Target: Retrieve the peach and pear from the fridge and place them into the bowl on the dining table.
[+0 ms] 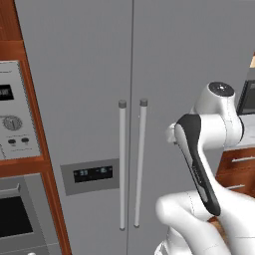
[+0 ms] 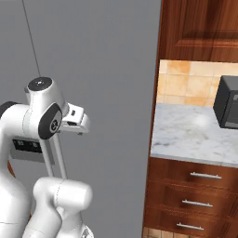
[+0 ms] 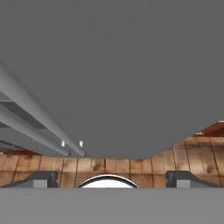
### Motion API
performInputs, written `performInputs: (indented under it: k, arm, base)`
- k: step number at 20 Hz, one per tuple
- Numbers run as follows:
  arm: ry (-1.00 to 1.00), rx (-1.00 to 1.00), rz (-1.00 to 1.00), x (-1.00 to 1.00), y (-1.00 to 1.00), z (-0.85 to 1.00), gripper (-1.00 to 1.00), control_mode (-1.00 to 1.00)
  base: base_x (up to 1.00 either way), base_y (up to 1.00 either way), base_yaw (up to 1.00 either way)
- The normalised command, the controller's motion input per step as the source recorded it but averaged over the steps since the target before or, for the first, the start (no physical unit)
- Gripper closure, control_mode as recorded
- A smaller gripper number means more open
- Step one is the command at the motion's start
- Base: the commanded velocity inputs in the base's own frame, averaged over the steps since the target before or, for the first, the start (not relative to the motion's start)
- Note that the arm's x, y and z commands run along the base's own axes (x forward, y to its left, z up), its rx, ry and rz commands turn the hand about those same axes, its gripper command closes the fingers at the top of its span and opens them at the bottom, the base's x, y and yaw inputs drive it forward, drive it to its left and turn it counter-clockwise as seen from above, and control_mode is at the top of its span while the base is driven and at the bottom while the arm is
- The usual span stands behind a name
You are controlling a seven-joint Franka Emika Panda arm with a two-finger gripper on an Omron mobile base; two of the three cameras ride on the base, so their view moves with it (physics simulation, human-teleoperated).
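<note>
fingers spread wide, holding nothing, face the fridge, its doors shut. no fruit fetched yet; everything remains.

I'm facing the fridge, both grey doors closed, the seam running down between them. Its two long bar handles stand upright just beside each other, one either side of the seam. A dark display panel sits on the left door. The steel wall oven with its knob is at my left, framed in wood. My arm rises at lower right.
</note>
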Motion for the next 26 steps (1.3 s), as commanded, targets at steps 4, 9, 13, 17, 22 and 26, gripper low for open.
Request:
performInputs:
  k: [4, 9, 13, 17, 22, 26]
  arm:
    - [-0.04, 0.00, -0.01, -0.08, -0.01, -0.10, -1.00, 1.00]
    - [0.00, 0.00, 0.00, 0.00, 0.00, 0.00, -1.00, 1.00]
    - [0.00, 0.00, 0.00, 0.00, 0.00, 0.00, -1.00, 1.00]
    - [0.00, 0.00, 0.00, 0.00, 0.00, 0.00, -1.00, 1.00]
    - [0.00, 0.00, 0.00, 0.00, 0.00, 0.00, -1.00, 1.00]
    - [0.00, 0.00, 0.00, 0.00, 0.00, 0.00, -1.00, 1.00]
  base:
    - [0.00, 0.00, 0.00]
    - [-0.30, 0.00, 0.00]
    - [-0.51, 0.00, 0.00]
    - [-0.49, 0.05, 0.00]
    - [-0.44, 0.26, 0.00]
    - [-0.49, 0.45, 0.00]
